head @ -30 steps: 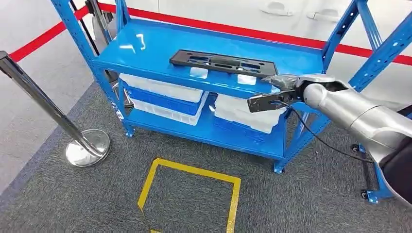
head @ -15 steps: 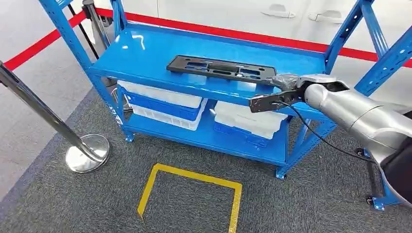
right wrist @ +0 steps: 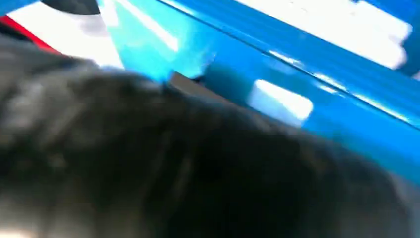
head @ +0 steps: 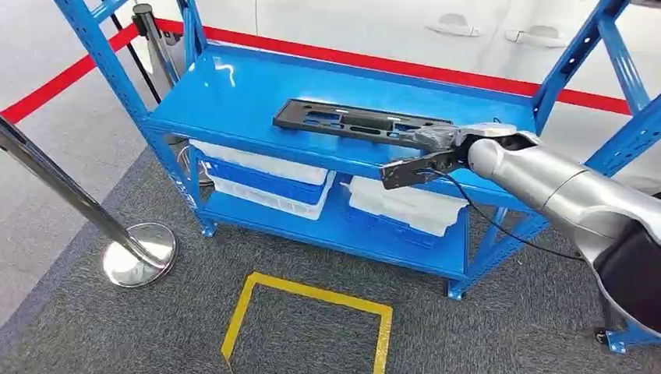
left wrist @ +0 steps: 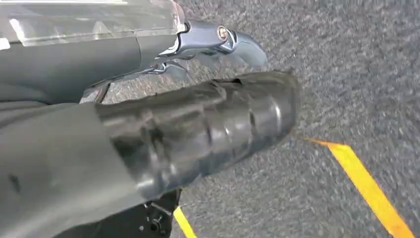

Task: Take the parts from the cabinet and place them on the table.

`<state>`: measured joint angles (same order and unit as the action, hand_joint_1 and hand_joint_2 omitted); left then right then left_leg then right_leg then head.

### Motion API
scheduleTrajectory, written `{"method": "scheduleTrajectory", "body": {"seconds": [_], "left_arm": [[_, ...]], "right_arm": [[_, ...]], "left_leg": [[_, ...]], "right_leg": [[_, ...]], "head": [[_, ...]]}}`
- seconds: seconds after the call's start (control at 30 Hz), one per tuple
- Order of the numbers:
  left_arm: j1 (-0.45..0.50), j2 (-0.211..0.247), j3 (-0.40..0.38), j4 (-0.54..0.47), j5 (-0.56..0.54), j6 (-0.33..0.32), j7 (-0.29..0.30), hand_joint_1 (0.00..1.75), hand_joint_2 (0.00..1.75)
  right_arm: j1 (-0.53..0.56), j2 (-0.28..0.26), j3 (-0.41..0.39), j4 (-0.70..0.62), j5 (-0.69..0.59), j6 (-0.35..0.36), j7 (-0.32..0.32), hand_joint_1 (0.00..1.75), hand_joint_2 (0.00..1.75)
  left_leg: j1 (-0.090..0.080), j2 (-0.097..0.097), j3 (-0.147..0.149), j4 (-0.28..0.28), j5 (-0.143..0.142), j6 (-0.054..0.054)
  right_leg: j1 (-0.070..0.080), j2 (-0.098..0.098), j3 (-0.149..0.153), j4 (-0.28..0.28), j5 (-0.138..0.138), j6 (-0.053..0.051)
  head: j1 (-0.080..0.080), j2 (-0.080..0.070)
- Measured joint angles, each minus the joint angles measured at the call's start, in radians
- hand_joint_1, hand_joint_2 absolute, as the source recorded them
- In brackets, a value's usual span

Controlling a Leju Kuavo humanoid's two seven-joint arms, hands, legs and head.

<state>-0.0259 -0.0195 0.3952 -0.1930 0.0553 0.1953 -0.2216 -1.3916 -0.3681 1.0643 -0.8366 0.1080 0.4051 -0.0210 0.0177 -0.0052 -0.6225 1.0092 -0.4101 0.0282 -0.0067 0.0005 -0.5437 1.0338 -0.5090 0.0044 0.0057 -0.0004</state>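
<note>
Because the black part (head: pixel 355 125) lies flat on the blue shelf (head: pixel 234 93), the right hand (head: pixel 436 152) reaches its three-o'clock end, fingers apparently spread for grasping; the left hand's (left wrist: pixel 198 129) state I cannot tell.

Bright, even overhead light with white glare patches on the blue shelf (head: pixel 234 74); head view sharp, left wrist view slightly soft, right wrist view heavily blurred.
</note>
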Motion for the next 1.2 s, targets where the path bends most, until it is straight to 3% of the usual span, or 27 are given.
{"method": "scheduleTrajectory", "body": {"seconds": [0.03, 0.1, 0.13, 0.17, 0.2, 0.27, 0.3, 0.37, 0.43, 0.47, 0.5, 0.53, 0.63, 0.67, 0.7, 0.73, 0.8, 0.83, 0.87, 0.97, 1.03, 1.07, 1.13, 1.17, 1.2], "left_arm": [[0.0, 0.0, 0.002, 0.0, -0.002, 0.0, 0.0, 0.0, 0.0], [0.0, 0.0, 0.004, 0.0, -0.003, 0.0, 0.001, 0.0, 0.0], [0.0, 0.0, 0.005, 0.0, -0.004, 0.0, 0.0, 0.0, 0.0], [0.001, 0.0, 0.005, 0.0, -0.004, 0.0, 0.001, 0.0, 0.0], [0.002, 0.0, 0.006, 0.0, -0.004, 0.0, 0.0, 0.0, 0.0], [0.002, 0.0, 0.007, 0.0, -0.004, 0.0, 0.0, 0.0, 0.0], [0.002, 0.0, 0.007, 0.0, -0.004, 0.0, 0.0, 0.0, 0.0], [0.0, -0.002, 0.011, 0.0, -0.007, 0.0, -0.001, 0.0, 0.0], [-0.002, -0.003, 0.014, 0.0, -0.008, 0.0, -0.003, 0.0, 0.0], [-0.004, -0.004, 0.014, 0.0, -0.01, -0.001, -0.003, 0.0, 0.0], [-0.002, -0.004, 0.014, 0.0, -0.012, -0.001, -0.003, 0.0, 0.0], [-0.003, -0.004, 0.015, 0.0, -0.013, -0.001, -0.003, 0.0, 0.0], [-0.002, -0.002, 0.02, 0.0, -0.013, -0.001, -0.003, 0.0, 0.0], [0.0, -0.002, 0.02, 0.0, -0.013, -0.001, -0.003, 0.0, 0.0], [0.003, -0.002, 0.02, 0.0, -0.013, -0.001, -0.003, 0.0, 0.0], [0.003, -0.003, 0.02, 0.0, -0.013, -0.001, -0.003, 0.0, 0.0], [0.003, -0.002, 0.021, 0.0, -0.013, -0.001, -0.003, 0.0, 0.0], [0.004, -0.001, 0.021, 0.0, -0.013, -0.001, -0.003, 0.0, 0.0], [0.003, -0.001, 0.021, 0.0, -0.013, -0.001, -0.003, 0.0, 0.0], [0.004, -0.002, 0.021, 0.0, -0.013, -0.001, -0.003, 0.0, 0.0], [0.003, -0.002, 0.021, 0.0, -0.013, -0.001, -0.003, 0.0, 0.0], [0.002, -0.002, 0.022, 0.0, -0.013, -0.001, -0.003, 0.0, 0.0], [0.001, -0.002, 0.023, 0.0, -0.015, -0.001, -0.003, 0.0, 0.0], [0.002, -0.002, 0.023, 0.0, -0.016, -0.001, -0.003, 0.0, 0.0], [0.003, -0.002, 0.023, 0.0, -0.016, 0.0, -0.003, 0.0, 0.0]], "right_arm": [[-0.003, 0.0, 0.0, 0.0, -0.001, 0.0, 0.0, 0.0, 0.0], [0.0, 0.0, 0.004, 0.002, -0.003, -0.002, 0.0, 0.0, 0.0], [0.006, 0.0, 0.008, 0.002, -0.004, -0.002, 0.0, 0.0, 0.0], [0.011, 0.0, 0.011, 0.002, -0.004, -0.002, 0.0, 0.0, 0.0], [0.013, 0.0, 0.014, 0.003, -0.005, -0.002, -0.001, 0.0, 0.0], [0.011, 0.001, 0.017, 0.003, -0.007, -0.002, -0.002, 0.0, 0.0], [0.01, 0.001, 0.017, 0.003, -0.007, -0.003, -0.002, 0.0, 0.0], [0.004, 0.002, 0.02, 0.006, -0.006, -0.003, -0.002, 0.0, 0.0], [0.001, 0.005, 0.023, 0.006, -0.006, -0.007, 0.0, 0.0, 0.0], [0.0, 0.005, 0.026, 0.006, -0.006, -0.008, 0.0, 0.0, 0.0], [0.001, 0.009, 0.026, 0.004, -0.006, -0.01, 0.0, 0.0, 0.0], [-0.002, 0.011, 0.027, 0.004, -0.006, -0.011, -0.001, 0.0, 0.0], [-0.003, 0.014, 0.032, 0.005, -0.005, -0.013, 0.0, 0.0, 0.0], [0.0, 0.016, 0.035, 0.005, -0.004, -0.013, 0.0, 0.0, 0.0], [0.001, 0.017, 0.037, 0.005, -0.005, -0.013, 0.0, 0.0, 0.0], [0.001, 0.018, 0.04, 0.005, -0.005, -0.013, 0.0, 0.0, 0.0], [0.0, 0.018, 0.041, 0.005, -0.004, -0.013, 0.0, 0.0, 0.0], [0.0, 0.018, 0.042, 0.005, -0.005, -0.013, 0.0, 0.0, 0.0], [-0.002, 0.018, 0.045, 0.006, -0.004, -0.013, 0.0, 0.0, 0.0], [-0.001, 0.018, 0.048, 0.006, -0.005, -0.015, 0.0, 0.0, 0.0], [0.0, 0.018, 0.048, 0.005, -0.005, -0.018, -0.002, 0.0, 0.0], [-0.003, 0.018, 0.049, 0.006, -0.005, -0.021, -0.001, 0.0, 0.0], [0.002, 0.018, 0.051, 0.01, -0.005, -0.024, -0.002, 0.0, 0.0], [0.009, 0.017, 0.053, 0.01, -0.005, -0.027, -0.002, 0.0, 0.0], [0.016, 0.017, 0.056, 0.01, -0.005, -0.031, -0.002, 0.0, 0.0]], "left_leg": [[0.0, 0.0, 0.007, -0.003, -0.005, 0.007], [0.0, -0.002, 0.017, -0.003, -0.015, 0.014], [0.0, -0.003, 0.023, -0.002, -0.022, 0.013], [0.0, -0.004, 0.03, -0.001, -0.028, 0.013], [0.0, -0.005, 0.039, 0.001, -0.036, 0.011], [0.0, -0.005, 0.066, 0.004, -0.056, 0.008], [0.0, -0.005, 0.078, 0.004, -0.066, 0.006], [-0.003, -0.006, 0.078, 0.002, -0.072, -0.006], [-0.003, -0.003, 0.078, -0.003, -0.076, -0.013], [-0.009, -0.002, 0.086, -0.006, -0.08, -0.022], [-0.003, -0.002, 0.083, 0.004, -0.092, -0.024], [-0.004, -0.001, 0.067, 0.047, -0.108, -0.027], [-0.003, 0.0, -0.082, 0.286, -0.185, -0.035], [-0.003, 0.0, -0.115, 0.321, -0.177, -0.037], [-0.003, 0.0, -0.122, 0.302, -0.138, -0.037], [-0.003, 0.0, -0.106, 0.242, -0.087, -0.035], [-0.003, 0.002, -0.038, 0.054, 0.035, -0.028], [-0.006, 0.002, -0.033, 0.046, 0.016, -0.023], [-0.012, 0.001, -0.023, 0.029, 0.017, -0.022], [-0.013, 0.0, -0.019, 0.018, -0.003, -0.007], [-0.004, 0.0, 0.006, -0.001, -0.006, 0.003], [-0.004, 0.0, 0.013, -0.004, -0.01, 0.009], [-0.004, -0.001, 0.021, -0.004, -0.019, 0.014], [-0.004, -0.001, 0.026, -0.004, -0.024, 0.014], [-0.004, -0.002, 0.033, -0.003, -0.03, 0.014]], "right_leg": [[0.0, 0.0, -0.025, 0.053, -0.022, 0.003], [-0.003, 0.0, -0.125, 0.223, -0.08, 0.011], [-0.005, 0.0, -0.173, 0.288, -0.091, 0.013], [-0.006, 0.0, -0.2, 0.309, -0.077, 0.014], [-0.007, 0.0, -0.203, 0.282, -0.036, 0.013], [-0.006, 0.0, -0.148, 0.114, 0.095, 0.005], [-0.005, 0.0, -0.122, 0.029, 0.137, -0.002], [0.008, 0.0, -0.095, 0.008, 0.113, -0.013], [0.009, 0.002, -0.094, -0.001, 0.096, -0.02], [0.002, 0.003, -0.085, -0.012, 0.095, -0.023], [-0.004, 0.001, -0.068, -0.022, 0.095, -0.026], [-0.005, 0.0, -0.058, -0.028, 0.09, -0.034], [-0.002, -0.001, -0.045, -0.027, 0.074, -0.044], [-0.002, 0.001, -0.039, -0.026, 0.069, -0.044], [-0.002, 0.002, -0.03, -0.024, 0.061, -0.044], [-0.002, 0.003, -0.02, -0.021, 0.052, -0.042], [-0.002, 0.002, 0.002, -0.013, 0.028, -0.035], [-0.002, 0.0, 0.003, -0.014, 0.022, -0.031], [0.004, 0.003, -0.004, -0.005, 0.019, -0.026], [0.004, 0.003, -0.006, -0.013, 0.016, -0.016], [0.001, 0.002, -0.005, 0.012, -0.006, -0.004], [0.0, 0.002, -0.033, 0.064, -0.026, 0.001], [-0.003, 0.002, -0.131, 0.227, -0.08, 0.007], [-0.005, 0.001, -0.177, 0.289, -0.088, 0.01], [-0.006, 0.001, -0.202, 0.304, -0.068, 0.011]], "head": [[0.0, 0.0], [0.0, 0.0], [0.0, 0.0], [0.0, 0.0], [0.0, 0.0], [0.0, 0.0], [0.0, 0.0], [0.003, 0.0], [0.002, 0.0], [0.001, 0.0], [0.002, 0.0], [-0.001, 0.0], [-0.001, 0.0], [-0.002, 0.0], [-0.001, 0.0], [-0.001, 0.0], [-0.001, 0.0], [0.0, 0.0], [-0.001, 0.0], [-0.001, 0.0], [0.0, 0.0], [0.0, 0.0], [0.0, 0.0], [0.0, 0.0], [0.0, 0.0]]}}
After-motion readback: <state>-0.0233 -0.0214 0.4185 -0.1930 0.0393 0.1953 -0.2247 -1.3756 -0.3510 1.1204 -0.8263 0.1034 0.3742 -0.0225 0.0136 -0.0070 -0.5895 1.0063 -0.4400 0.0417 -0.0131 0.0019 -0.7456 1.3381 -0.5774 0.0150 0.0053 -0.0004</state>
